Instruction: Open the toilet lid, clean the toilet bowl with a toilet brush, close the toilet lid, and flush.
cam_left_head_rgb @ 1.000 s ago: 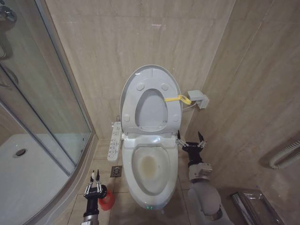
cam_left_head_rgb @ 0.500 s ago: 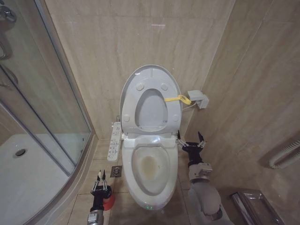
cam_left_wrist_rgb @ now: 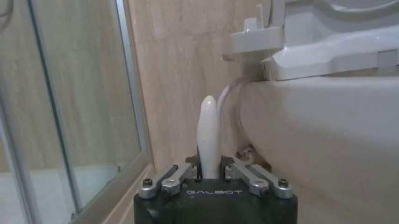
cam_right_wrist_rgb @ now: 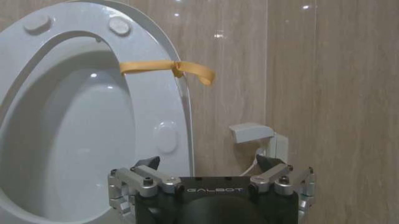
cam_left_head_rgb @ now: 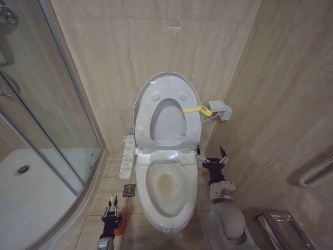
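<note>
Tiled floor beside toilet bowl [cam_left_head_rgb: 167,200]: toilet brush [cam_left_wrist_rgb: 207,135] upright between left end effector [cam_left_wrist_rgb: 210,175] fingers

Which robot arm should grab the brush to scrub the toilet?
The left. Its gripper already sits around the brush handle, beside the bowl. The right gripper is open on the other side, under the raised lid.

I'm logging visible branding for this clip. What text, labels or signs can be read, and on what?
"GALBOT" on the left gripper, whose fingers hold the toilet brush.
"GALBOT" on the right gripper, beside the raised toilet lid.
Markings on the control panel beside the toilet: too small to read.
</note>
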`<state>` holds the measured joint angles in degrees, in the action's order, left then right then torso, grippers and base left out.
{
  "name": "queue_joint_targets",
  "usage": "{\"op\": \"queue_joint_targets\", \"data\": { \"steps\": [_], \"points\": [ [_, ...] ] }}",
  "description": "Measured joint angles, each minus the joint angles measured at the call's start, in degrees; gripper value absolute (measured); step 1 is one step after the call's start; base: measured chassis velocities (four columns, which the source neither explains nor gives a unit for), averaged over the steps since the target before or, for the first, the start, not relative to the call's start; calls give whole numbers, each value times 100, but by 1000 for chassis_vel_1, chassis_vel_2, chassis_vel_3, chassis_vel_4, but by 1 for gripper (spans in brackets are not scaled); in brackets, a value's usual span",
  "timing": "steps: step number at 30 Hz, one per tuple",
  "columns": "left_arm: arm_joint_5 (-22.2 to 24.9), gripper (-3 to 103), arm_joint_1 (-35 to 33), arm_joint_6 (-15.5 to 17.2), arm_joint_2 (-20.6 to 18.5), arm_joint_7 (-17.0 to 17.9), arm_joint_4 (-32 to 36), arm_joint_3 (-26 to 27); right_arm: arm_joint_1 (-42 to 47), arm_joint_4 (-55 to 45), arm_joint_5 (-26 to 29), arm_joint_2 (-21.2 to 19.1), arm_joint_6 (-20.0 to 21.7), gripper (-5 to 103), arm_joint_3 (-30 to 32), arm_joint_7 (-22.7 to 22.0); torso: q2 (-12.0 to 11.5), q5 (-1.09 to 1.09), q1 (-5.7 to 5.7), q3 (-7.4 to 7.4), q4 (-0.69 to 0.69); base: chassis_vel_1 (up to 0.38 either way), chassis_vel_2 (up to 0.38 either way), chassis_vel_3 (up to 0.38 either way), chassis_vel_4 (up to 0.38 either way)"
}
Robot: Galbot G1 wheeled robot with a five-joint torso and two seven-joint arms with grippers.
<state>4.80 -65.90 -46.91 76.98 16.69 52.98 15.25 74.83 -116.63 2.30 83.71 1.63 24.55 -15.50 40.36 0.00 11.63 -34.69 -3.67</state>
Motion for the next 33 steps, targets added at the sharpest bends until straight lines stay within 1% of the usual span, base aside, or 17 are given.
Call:
{"op": "queue_joint_targets", "data": {
  "steps": [4, 8, 9, 15, 16, 18, 21, 23, 24, 30, 31, 32, 33],
  "points": [
    [-9, 19, 61, 2, -17, -20, -101, 3, 0, 0, 0, 0, 0, 100, 0, 0, 0, 0, 0, 0, 0, 0, 0, 0, 0],
    [-129, 19, 72, 5, -22, 23, -170, 5, 0, 0, 0, 0, 0, 100, 0, 0, 0, 0, 0, 0, 0, 0, 0, 0, 0],
    [-188, 17, 58, 6, -22, 45, -169, 10, 0, 0, 0, 0, 0, 100, 0, 0, 0, 0, 0, 0, 0, 0, 0, 0, 0],
    [-289, 17, -75, 9, -2, 105, -25, 27, 0, 0, 0, 0, 0, 100, 0, 0, 0, 0, 0, 0, 0, 0, 0, 0, 0],
    [-331, 42, -124, 10, 1, 123, 33, 37, 0, 0, 0, -1, 0, 100, 0, 0, 0, 0, 0, 0, 0, 0, 0, 0, 0],
    [-389, 42, -163, 11, 2, 145, 81, 55, 0, 0, 0, -1, 0, 100, 0, 0, 0, 0, 0, 0, 0, 0, 0, 0, 0],
    [-666, 42, -340, 12, 6, 239, 323, 206, 0, 1, 0, 0, 0, 100, 0, 0, 0, 1, 0, 0, 0, 0, 0, 0, 0],
    [-717, 42, -402, 12, 5, 258, 412, 248, 0, 0, 0, 0, 0, 100, 0, 0, 0, 0, 0, 0, 0, 0, 0, 0, 0],
    [-757, 69, -466, 13, 0, 267, 503, 286, 0, 0, 0, 0, 0, 100, 0, 0, 0, 0, 0, 0, 0, 0, 0, 0, 0],
    [-914, 69, -842, 15, -9, 299, 994, 524, 0, 0, 0, -1, 0, 100, 0, 0, 0, 0, 0, 0, 1, 0, 0, 0, 0],
    [-923, 95, -930, 16, -10, 300, 1135, 578, 0, 0, 0, 0, 0, 100, 0, 0, 0, 0, 0, 0, 1, 0, 0, 0, 0],
    [-932, 95, -1022, 17, -10, 299, 1298, 632, 0, 0, 0, -1, 0, 100, 0, 0, 0, 1, 0, 0, 0, 0, 0, 0, 0],
    [-932, 95, -1022, 17, -10, 299, 1298, 632, 0, 0, 0, -1, 0, 100, 0, 0, 0, 1, 0, 0, 0, 0, 0, 0, 0]
  ]
}}
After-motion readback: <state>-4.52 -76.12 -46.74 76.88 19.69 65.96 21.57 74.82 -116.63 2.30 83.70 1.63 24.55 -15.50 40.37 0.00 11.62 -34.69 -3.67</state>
